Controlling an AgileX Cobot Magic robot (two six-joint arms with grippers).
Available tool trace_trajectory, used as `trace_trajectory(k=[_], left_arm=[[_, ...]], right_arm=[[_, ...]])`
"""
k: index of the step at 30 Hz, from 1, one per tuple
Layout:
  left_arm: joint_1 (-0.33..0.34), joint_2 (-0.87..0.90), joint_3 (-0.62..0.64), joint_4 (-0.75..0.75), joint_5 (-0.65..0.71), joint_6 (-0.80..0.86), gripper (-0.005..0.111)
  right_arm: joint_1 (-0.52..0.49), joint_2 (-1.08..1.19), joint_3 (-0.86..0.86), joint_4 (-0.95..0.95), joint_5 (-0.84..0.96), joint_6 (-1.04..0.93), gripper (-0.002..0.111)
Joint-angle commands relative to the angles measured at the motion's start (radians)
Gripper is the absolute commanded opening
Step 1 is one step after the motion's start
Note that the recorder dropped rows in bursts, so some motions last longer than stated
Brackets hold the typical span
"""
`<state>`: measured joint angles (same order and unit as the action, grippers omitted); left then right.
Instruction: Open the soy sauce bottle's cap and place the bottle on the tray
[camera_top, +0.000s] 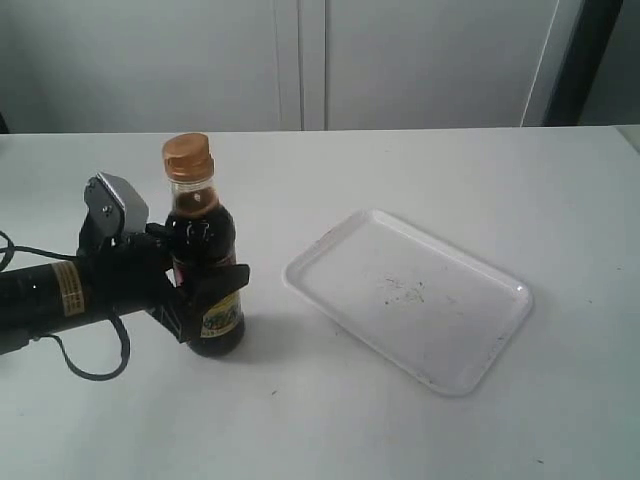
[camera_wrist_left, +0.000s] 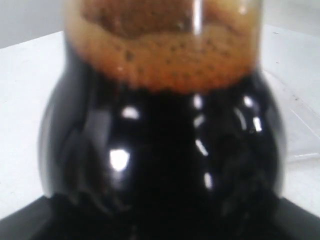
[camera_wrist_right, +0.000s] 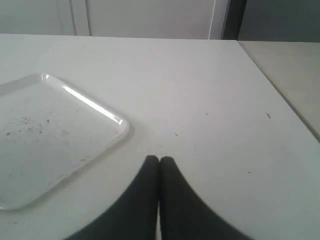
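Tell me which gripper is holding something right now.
The left gripper, clamped around the soy sauce bottle standing on the table. The right gripper is shut on nothing, beside the tray.

The left pincer (camera_top: 200, 285) reaches in level from the desk's left edge, its jaws clamped. The right pincer (camera_wrist_right: 159, 161) hangs closed, fingertips together.

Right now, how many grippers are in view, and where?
2. Left gripper is shut on the bottle, left of the tray. Right gripper shows only in its wrist view, shut over bare table beside the tray.
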<state>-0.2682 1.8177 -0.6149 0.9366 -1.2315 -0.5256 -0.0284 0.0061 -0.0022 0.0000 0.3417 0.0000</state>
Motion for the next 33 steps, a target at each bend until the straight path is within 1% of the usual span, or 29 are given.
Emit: trace_trajectory(k=[1,2,3,8,14,18,20,22,24,25,26,30,33], left_arm=[[-0.001,-0.003,0.007,0.017,0.01,0.004,0.024],[-0.001,-0.003,0.007,0.032,0.01,0.004,0.007],[-0.001,-0.003,0.007,0.046,0.01,0.023,0.0],[-0.001,-0.003,0.007,0.06,0.01,0.082,0.0],[-0.001,-0.003,0.007,0.061,0.01,0.096,0.0],[-0.001,-0.003,0.007,0.063,0.01,0.096,0.0],[-0.001,-0.003,0.007,0.062,0.01,0.104,0.0],[-0.001,-0.003,0.007,0.065,0.01,0.111,0.0],[-0.001,-0.003,0.007,0.065,0.01,0.114,0.0],[-0.001,-0.003,0.007,0.065,0.01,0.114,0.0],[-0.001,-0.003,0.007,0.067,0.01,0.114,0.0],[-0.001,-0.003,0.007,0.067,0.01,0.114,0.0],[-0.001,-0.003,0.007,0.067,0.01,0.114,0.0]], right_arm=[[-0.003,-0.006,0.002,0.0,-0.005,0.0,0.0],[-0.003,-0.006,0.002,0.0,-0.005,0.0,0.0],[-0.003,-0.006,0.002,0.0,-0.005,0.0,0.0],[-0.003,-0.006,0.002,0.0,-0.009,0.0,0.0],[-0.003,-0.006,0.002,-0.006,-0.056,0.0,0.0],[-0.003,-0.006,0.002,-0.01,-0.22,-0.008,0.0],[-0.003,-0.006,0.002,-0.015,-0.363,-0.031,0.0],[-0.003,-0.006,0.002,-0.01,-0.452,0.015,0.0],[-0.003,-0.006,0.002,0.012,-0.486,0.113,0.0],[-0.003,-0.006,0.002,0.015,-0.508,0.2,0.0],[-0.003,-0.006,0.002,0.015,-0.535,0.228,0.0],[-0.003,-0.006,0.002,0.0,-0.65,0.251,0.0],[-0.003,-0.006,-0.036,0.0,-0.66,0.244,0.0]])
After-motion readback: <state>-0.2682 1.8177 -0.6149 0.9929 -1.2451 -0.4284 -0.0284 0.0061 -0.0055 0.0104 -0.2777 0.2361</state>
